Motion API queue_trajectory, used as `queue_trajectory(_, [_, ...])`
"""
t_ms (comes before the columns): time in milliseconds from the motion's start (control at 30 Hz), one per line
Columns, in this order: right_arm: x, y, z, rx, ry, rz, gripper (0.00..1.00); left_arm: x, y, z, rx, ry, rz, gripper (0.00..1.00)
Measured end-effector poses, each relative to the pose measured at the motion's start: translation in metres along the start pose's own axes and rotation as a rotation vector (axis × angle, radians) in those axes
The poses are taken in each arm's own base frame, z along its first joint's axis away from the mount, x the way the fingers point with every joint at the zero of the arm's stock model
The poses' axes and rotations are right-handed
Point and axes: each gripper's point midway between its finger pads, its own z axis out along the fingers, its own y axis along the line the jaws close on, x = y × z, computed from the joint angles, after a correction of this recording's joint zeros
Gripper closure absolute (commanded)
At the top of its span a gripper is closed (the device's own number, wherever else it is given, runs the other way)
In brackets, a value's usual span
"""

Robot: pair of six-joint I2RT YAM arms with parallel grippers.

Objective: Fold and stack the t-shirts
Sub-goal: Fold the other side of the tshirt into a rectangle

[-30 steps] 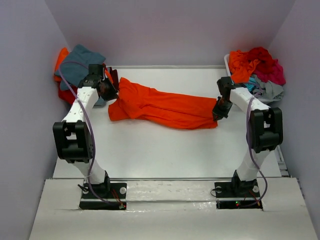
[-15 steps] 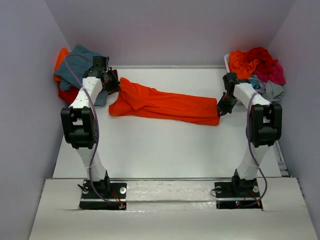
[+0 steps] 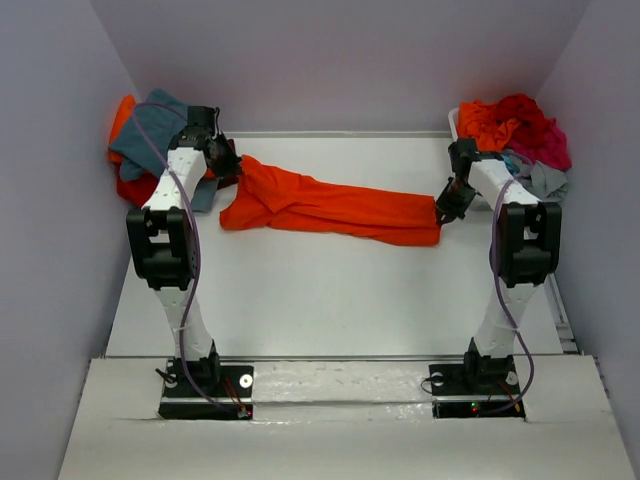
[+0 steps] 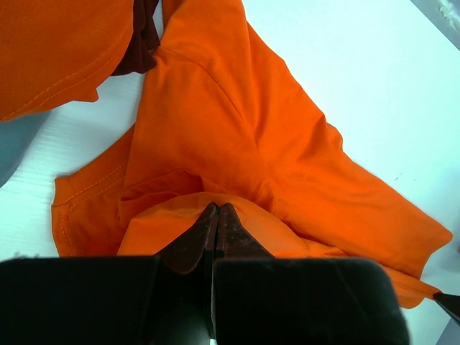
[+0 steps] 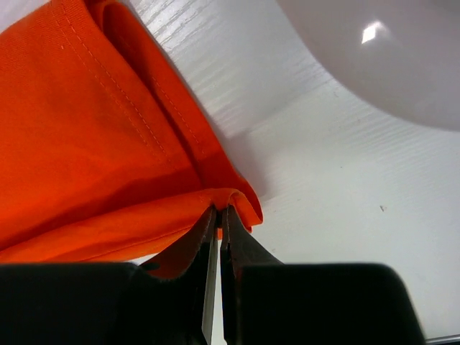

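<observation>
Both arms extend far over the counter (image 3: 320, 290); left end effector (image 3: 228, 167) and right end effector (image 3: 443, 211) each clamp one end of the outstretched orange t-shirt (image 3: 330, 205).

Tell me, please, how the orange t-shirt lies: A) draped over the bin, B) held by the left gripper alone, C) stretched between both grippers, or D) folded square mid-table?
C: the orange t-shirt spans the table from the left gripper to the right gripper, each shut on one end.
</observation>
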Motion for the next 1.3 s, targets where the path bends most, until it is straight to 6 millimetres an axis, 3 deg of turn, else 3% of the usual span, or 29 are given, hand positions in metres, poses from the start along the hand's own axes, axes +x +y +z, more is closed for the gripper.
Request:
queue_trajectory(333, [0.004,0.008,0.017,-0.018,0.052,-0.023,0.91,-0.007,-0.004,0.003,0.004,-0.008,-0.006,0.94])
queue_trajectory(667, [-0.026,0.032,0.004,-0.088,-0.011,-0.052,0.90,-0.007,-0.003,0.005,0.000,-0.008,-0.014,0.94])
queue_trajectory(967, [-0.022,0.037,0.009,-0.112,0.016,-0.078,0.89,-0.009,-0.003,0.008,-0.007,-0.013,-0.017,0.94])
queue_trajectory(1067, [-0.018,0.037,0.017,-0.109,0.038,-0.089,0.84,-0.012,-0.004,0.007,-0.006,-0.020,-0.019,0.94])
queue_trajectory(1100, [-0.017,0.037,0.019,-0.108,0.043,-0.093,0.79,-0.014,-0.005,0.006,-0.006,-0.025,-0.019,0.94])
queue_trajectory(1200, [-0.017,0.036,0.024,-0.105,0.048,-0.105,0.49,-0.016,-0.006,0.005,-0.005,-0.033,-0.019,0.94])
queue_trajectory(1300, [-0.017,0.036,0.024,-0.108,0.047,-0.120,0.38,-0.016,-0.005,0.006,-0.006,-0.033,-0.019,0.94])
